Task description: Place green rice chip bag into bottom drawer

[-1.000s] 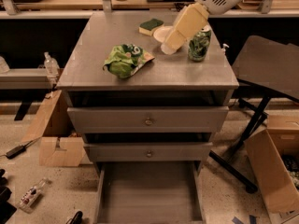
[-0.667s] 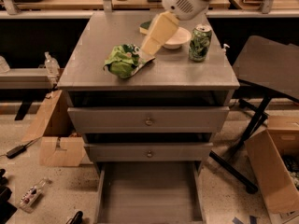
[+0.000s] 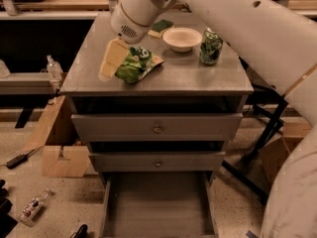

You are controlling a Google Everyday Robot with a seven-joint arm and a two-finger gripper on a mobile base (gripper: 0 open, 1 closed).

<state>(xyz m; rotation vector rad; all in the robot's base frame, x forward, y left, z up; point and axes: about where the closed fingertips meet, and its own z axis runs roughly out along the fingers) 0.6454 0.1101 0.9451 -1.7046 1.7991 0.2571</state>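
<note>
my gripper (image 3: 112,59) sits low over the tabletop (image 3: 188,76), at the left edge of the green rice chip bag (image 3: 136,63); open or closed, i cannot tell. a sideways nudge could slide the soft foil toward the bowl (image 3: 182,37), never reaching the bottom drawer (image 3: 157,207)

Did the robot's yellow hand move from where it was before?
Yes. The gripper moved left: it hung over the white bowl beside the can, and now it sits at the left side of the green rice chip bag.
</note>
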